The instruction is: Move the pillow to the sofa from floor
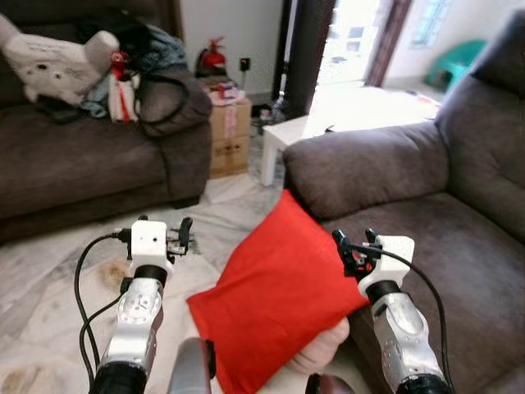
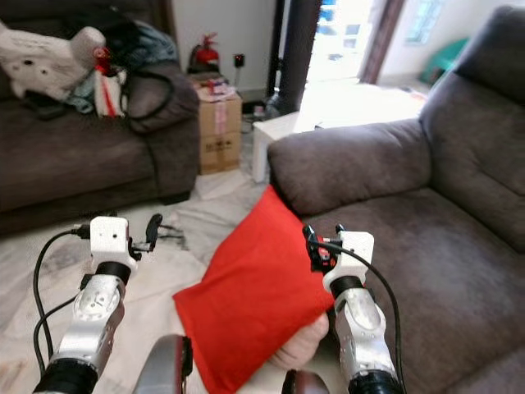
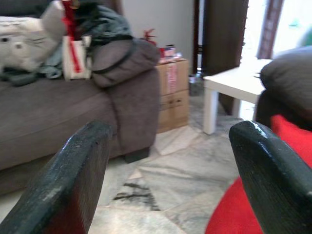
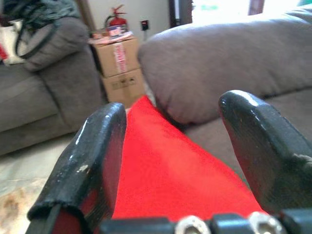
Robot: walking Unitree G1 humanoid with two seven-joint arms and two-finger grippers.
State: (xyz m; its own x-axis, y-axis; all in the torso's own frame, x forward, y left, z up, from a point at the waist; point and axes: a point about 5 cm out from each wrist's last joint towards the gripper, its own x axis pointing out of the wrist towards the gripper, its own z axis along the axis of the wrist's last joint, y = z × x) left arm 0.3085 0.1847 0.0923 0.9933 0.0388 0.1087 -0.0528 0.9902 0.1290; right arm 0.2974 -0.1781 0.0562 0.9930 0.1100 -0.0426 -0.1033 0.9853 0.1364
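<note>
Pillow (image 1: pixel 275 291): red, square, leaning tilted against the front edge of the near sofa's seat, upper corner touching just below the armrest, lower part hanging toward the floor.
Near sofa (image 1: pixel 426 238): grey-brown fabric, sitting on the robot's right, armrest (image 1: pixel 361 164) bulging above the pillow's top corner.
Right gripper (image 4: pixel 170 161): hovering at the pillow's right edge above the seat cushion; fingers (image 4: pixel 92 161) spread wide, red fabric showing between them, gripping nothing.
Left gripper (image 3: pixel 170 180): hovering above the floor to the left of the pillow, apart from it; fingers (image 3: pixel 73 180) gaping wide, holding nothing, pillow's red edge showing beside one finger.
Floor (image 1: pixel 49 287): pale marble tile with grey veining, lying between the two sofas.
Far sofa (image 1: pixel 90 156): same grey-brown fabric, standing on the left, carrying a white plush toy (image 1: pixel 49 57), a dark bag (image 1: pixel 164 90) and bundled clothes.
Cardboard box (image 1: pixel 230 131): standing beside the far sofa's arm, small items resting on top.
Fire extinguisher (image 1: pixel 213 56): red, standing against the wall behind the box.
White table (image 1: pixel 283 144): low, standing just behind the near sofa's armrest.
</note>
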